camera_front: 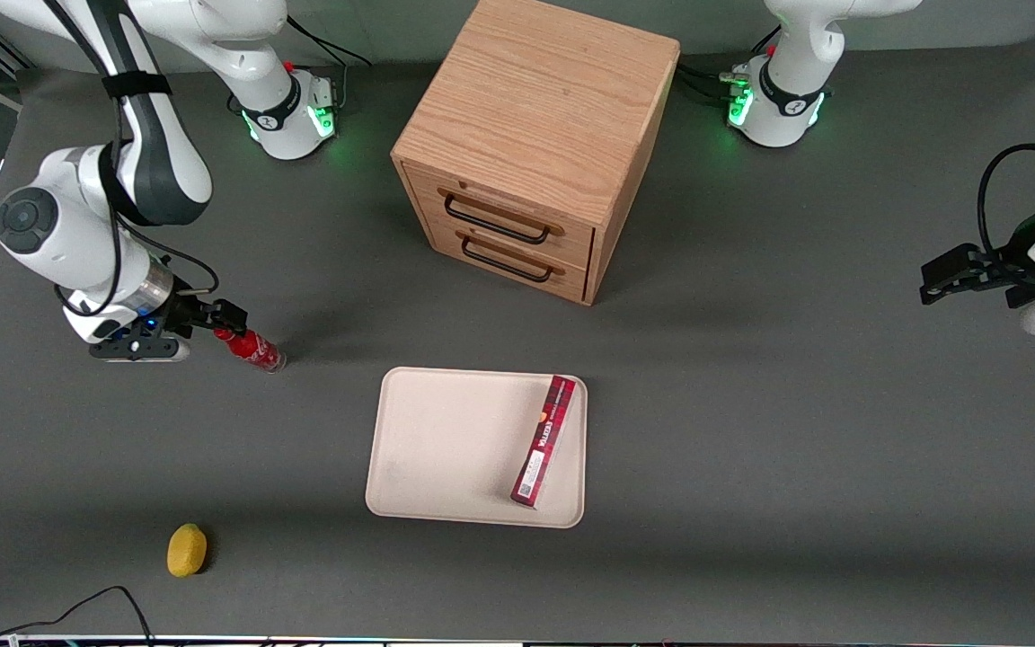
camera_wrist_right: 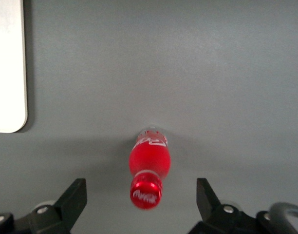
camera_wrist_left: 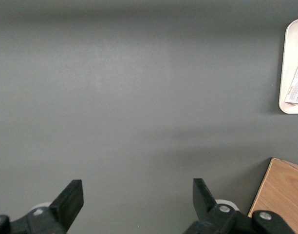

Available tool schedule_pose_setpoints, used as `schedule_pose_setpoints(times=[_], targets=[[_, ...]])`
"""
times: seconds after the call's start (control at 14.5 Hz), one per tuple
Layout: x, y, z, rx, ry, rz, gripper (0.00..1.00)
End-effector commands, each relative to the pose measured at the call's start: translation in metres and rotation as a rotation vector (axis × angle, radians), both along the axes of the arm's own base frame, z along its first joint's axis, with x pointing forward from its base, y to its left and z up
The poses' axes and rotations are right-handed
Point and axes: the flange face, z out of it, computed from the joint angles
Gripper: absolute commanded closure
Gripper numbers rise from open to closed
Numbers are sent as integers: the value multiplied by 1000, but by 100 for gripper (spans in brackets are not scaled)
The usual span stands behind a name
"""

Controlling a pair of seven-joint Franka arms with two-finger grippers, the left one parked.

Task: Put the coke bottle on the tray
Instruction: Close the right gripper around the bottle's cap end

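Note:
The coke bottle (camera_front: 252, 349) is small and red with a red cap, and it stands upright on the grey table toward the working arm's end. In the right wrist view I look down on the coke bottle (camera_wrist_right: 150, 161), with its white-lettered cap between my fingers. My right gripper (camera_front: 228, 318) is open just above the bottle; in the right wrist view the gripper (camera_wrist_right: 140, 189) has wide gaps between its fingers and the cap. The cream tray (camera_front: 446, 449) lies mid-table, nearer the front camera than the bottle. Its corner shows in the right wrist view (camera_wrist_right: 8, 63).
A long flat red box (camera_front: 544, 440) lies on the tray along its edge toward the parked arm. A wooden drawer cabinet (camera_front: 526, 144) stands farther from the front camera than the tray. A yellow lemon-like object (camera_front: 186, 549) lies near the table's front edge.

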Motion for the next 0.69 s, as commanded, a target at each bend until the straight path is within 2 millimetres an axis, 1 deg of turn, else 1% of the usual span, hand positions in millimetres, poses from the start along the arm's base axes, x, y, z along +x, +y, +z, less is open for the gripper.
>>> schedule_pose_setpoints(times=[0.0, 0.21, 0.34, 0.55, 0.62], targets=[[-9, 0, -10, 2, -25, 21, 1], [-17, 3, -22, 2, -40, 29, 6], [-18, 3, -24, 0, -36, 32, 14], [-18, 3, -24, -10, -35, 42, 42], [-18, 3, -24, -10, -35, 42, 46]])
